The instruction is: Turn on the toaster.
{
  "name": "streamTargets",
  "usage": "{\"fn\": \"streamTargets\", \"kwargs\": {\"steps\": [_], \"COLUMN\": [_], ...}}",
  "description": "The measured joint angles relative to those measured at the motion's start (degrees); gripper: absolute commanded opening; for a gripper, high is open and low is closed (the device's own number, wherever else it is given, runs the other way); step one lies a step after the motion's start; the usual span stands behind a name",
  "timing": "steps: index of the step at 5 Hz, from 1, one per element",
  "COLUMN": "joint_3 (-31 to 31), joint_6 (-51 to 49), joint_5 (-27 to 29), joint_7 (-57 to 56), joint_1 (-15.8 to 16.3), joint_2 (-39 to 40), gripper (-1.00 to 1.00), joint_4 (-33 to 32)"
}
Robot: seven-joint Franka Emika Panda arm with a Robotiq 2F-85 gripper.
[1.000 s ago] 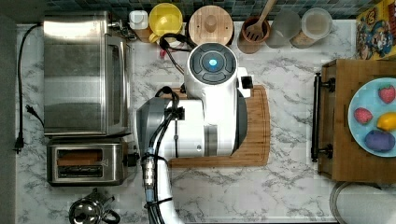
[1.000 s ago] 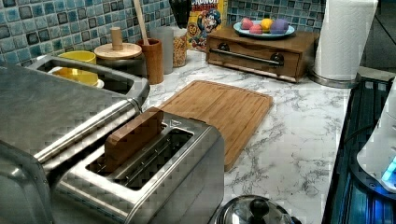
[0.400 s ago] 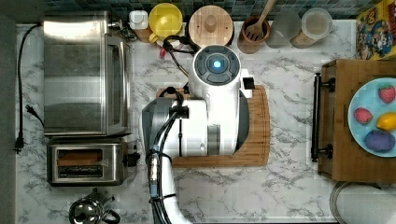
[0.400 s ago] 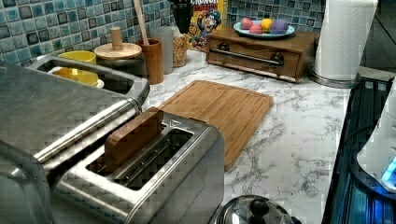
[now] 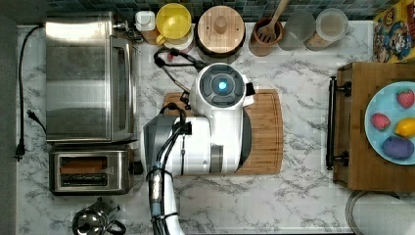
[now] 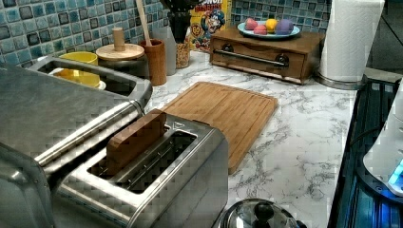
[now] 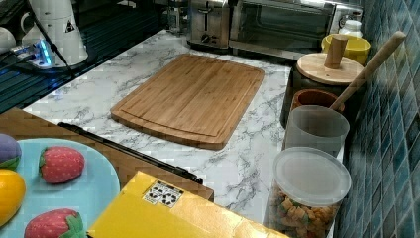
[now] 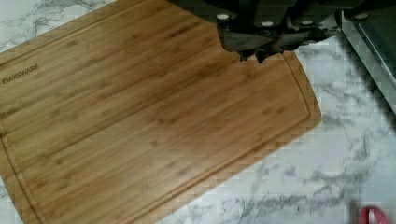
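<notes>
The toaster (image 5: 90, 170) sits apart from the end effector (image 8: 254, 55).

Lighting even, bright, soft overhead; shadows faint. Mild glare on toaster (image 6: 157, 185) steel. Blocky compression artefacts throughout. Wrist view: end effector (image 8: 256, 55) dark, silhouetted, near parts blurred.

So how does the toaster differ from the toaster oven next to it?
The toaster is much smaller than the toaster oven. The toaster loads from above through two top slots, one holding a brown slice; the toaster oven has a flat, closed top and a bar handle along its front. The toaster also carries a black lever knob on its end. Both are boxy brushed steel, standing side by side on the marble counter.
</notes>
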Motion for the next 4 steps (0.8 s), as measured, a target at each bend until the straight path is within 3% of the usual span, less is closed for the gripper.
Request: {"fn": "streamTargets", "kwargs": {"steps": [2,4], "joint_3": [2.7,8.4], "joint_6": [0.3,0.3], "joint_5": [3.3,3.4], "joint_7": [-6.6,-8.9], "joint_1": [3.6,7.9], "joint_2": [-3.8,-7.0], "gripper": [-1.0,-1.0], "joint_4": [-4.8,-5.7]}}
